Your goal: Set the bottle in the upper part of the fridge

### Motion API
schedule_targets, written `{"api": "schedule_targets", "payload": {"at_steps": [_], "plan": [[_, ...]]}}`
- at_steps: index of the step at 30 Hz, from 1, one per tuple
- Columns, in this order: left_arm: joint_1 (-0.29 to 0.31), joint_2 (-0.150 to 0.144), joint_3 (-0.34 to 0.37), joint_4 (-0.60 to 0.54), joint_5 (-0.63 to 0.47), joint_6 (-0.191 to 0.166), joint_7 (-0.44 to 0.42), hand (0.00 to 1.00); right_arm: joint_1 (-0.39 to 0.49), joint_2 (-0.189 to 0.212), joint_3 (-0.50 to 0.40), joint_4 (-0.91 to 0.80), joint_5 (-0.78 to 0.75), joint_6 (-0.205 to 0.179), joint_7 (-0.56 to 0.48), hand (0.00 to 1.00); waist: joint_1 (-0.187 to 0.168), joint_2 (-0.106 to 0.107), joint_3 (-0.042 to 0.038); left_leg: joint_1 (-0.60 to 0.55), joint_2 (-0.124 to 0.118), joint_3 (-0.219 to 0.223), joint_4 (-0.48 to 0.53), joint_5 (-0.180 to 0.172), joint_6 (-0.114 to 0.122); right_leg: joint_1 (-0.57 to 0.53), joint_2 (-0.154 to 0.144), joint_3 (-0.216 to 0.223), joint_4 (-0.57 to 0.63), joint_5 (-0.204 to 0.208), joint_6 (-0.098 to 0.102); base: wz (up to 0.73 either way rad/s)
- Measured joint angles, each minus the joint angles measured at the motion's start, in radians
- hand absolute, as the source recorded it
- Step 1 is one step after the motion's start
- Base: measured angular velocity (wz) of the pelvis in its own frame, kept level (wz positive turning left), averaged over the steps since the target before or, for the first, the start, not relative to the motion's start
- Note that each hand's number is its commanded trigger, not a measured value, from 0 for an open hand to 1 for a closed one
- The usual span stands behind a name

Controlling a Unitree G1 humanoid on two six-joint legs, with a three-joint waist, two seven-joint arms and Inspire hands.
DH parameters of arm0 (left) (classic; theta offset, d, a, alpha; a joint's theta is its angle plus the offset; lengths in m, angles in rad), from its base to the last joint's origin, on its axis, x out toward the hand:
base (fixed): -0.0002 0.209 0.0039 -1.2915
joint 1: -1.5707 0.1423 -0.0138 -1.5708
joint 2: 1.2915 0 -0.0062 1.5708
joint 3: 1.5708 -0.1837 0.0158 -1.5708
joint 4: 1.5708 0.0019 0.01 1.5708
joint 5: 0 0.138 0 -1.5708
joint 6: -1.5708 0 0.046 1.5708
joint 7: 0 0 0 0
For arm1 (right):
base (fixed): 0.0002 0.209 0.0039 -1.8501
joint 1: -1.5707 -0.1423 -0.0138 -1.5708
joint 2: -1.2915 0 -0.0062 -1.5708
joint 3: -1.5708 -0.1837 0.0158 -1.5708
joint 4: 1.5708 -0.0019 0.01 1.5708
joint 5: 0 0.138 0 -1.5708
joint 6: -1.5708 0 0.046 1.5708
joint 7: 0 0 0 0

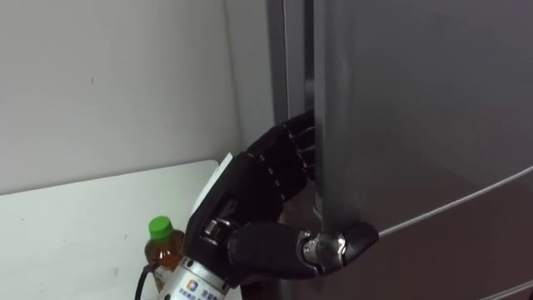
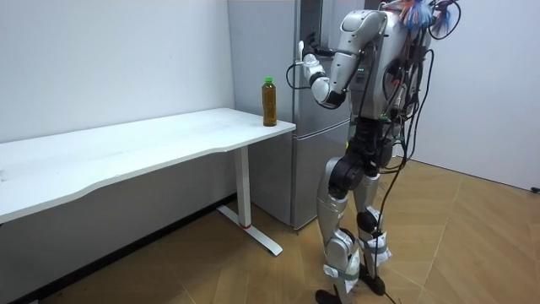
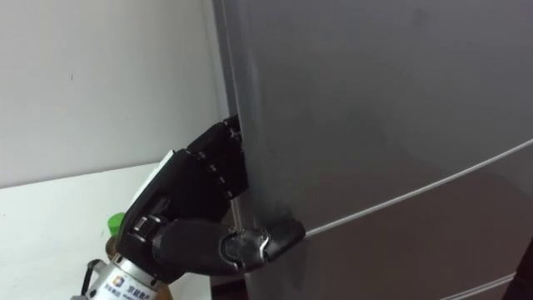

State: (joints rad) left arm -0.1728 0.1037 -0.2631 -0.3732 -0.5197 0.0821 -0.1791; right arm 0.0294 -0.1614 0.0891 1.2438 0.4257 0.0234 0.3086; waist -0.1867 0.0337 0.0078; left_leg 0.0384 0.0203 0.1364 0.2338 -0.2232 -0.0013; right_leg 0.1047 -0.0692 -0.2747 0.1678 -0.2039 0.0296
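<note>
The bottle [image 1: 165,246] stands upright on the corner of the white table [image 1: 75,225], just below and behind the left hand [image 1: 250,187]. That hand is raised at the fridge door [image 1: 416,125], fingers hooked round its left edge and thumb pressed across the front. The fridge's inside is hidden.
</note>
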Motion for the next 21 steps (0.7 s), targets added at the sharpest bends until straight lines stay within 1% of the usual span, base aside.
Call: {"api": "schedule_targets", "payload": {"at_steps": [8, 10, 21], "plan": [[0.0, 0.013, -0.008, 0.001, 0.001, -0.001, -0.023, 0.0, 0.0, 0.0, 0.0, 0.002, 0.001, 0.0, 0.0, 0.0, 0.001, -0.001, 0.0008, 0.006, 0.0, 0.001, 0.0, 0.0, 0.001, 0.006, 0.0, 0.002, 0.002, 0.0, 0.0, 0.0], [0.0, 0.022, -0.011, 0.001, 0.0, -0.004, -0.03, 0.0, 0.0, 0.0, 0.0, 0.003, 0.001, 0.0, 0.0, 0.0, 0.002, -0.001, 0.0009, 0.008, 0.0, 0.001, 0.0, 0.0, 0.001, 0.008, 0.0, 0.002, 0.001, 0.0, 0.0, 0.0], [0.0, 0.031, -0.016, 0.001, 0.0, -0.017, -0.04, 0.0, 0.0, 0.0, 0.0, 0.002, 0.0, 0.0, 0.0, 0.0, 0.0, -0.002, 0.002, 0.007, 0.0, 0.001, 0.0, 0.0, 0.001, 0.008, 0.0, 0.001, 0.0, 0.0, 0.0, 0.0]]}}
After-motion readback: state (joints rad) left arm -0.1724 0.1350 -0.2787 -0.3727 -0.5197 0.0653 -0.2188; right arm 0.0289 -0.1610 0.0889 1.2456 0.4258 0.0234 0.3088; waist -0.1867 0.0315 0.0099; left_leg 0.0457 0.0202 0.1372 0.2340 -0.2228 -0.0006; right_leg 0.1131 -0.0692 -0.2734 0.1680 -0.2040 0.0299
